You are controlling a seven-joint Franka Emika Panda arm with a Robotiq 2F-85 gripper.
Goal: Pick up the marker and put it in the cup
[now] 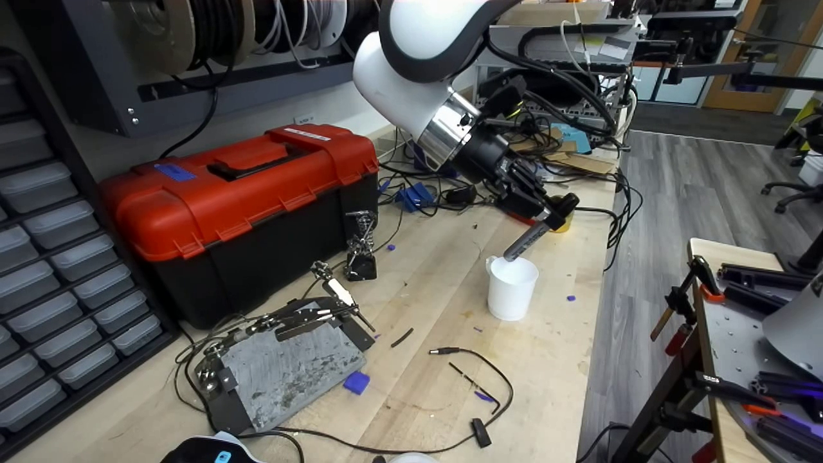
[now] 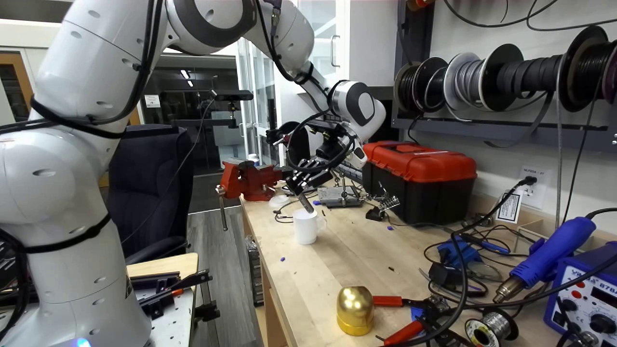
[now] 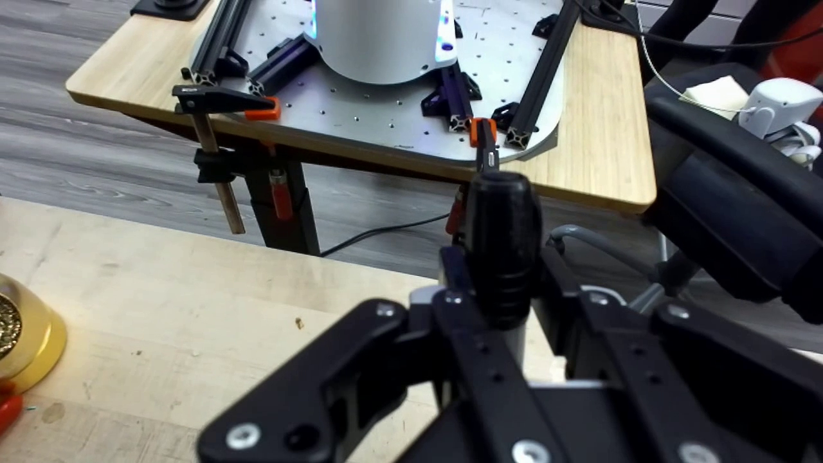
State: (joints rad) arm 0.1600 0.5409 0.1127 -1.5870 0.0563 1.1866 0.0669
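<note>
Gripping marker (image 1: 528, 240): hand (image 3: 503, 275) | tip at cup (image 1: 511, 299) mouth | cluttered wooden bench (image 1: 553, 386) | grey floor (image 1: 672, 180)

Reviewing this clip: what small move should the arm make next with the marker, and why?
Probably lower the marker slightly into the cup, with the jaws closed on it. In both exterior views it slants down with its lower end about at the cup's mouth and nearly its whole length above the rim, so a release here might let it fall outside.
</note>
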